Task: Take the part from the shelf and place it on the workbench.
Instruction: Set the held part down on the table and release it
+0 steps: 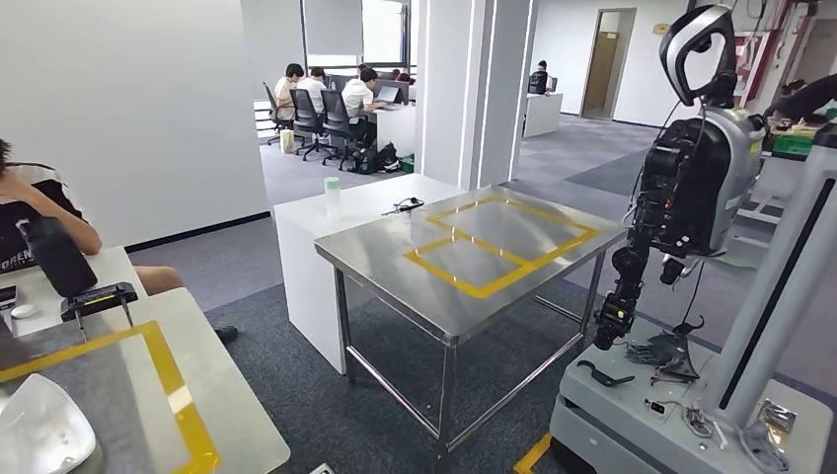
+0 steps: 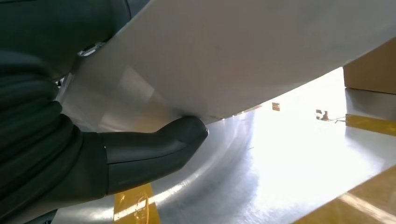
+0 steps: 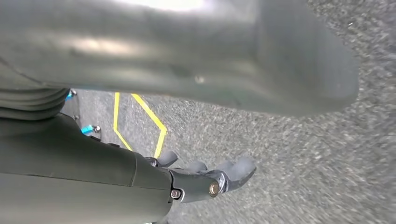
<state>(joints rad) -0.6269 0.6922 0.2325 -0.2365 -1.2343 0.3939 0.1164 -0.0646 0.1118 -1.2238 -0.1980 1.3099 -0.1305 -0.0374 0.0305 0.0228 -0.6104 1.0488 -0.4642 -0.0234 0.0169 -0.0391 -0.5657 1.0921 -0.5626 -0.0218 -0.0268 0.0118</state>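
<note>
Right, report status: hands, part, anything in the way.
Left robot hand grips white curved shell part from beneath. Right robot hand open, over grey carpet. Part above shiny steel benchtop with yellow tape.

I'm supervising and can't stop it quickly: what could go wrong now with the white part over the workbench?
1. The left hand presses its thumb under the smooth, curved white part. The rest of the grip is hidden, so the part might slip onto the workbench.
2. A person and a black device are close beside the bench, and a wide arm swing could hit them.
</note>
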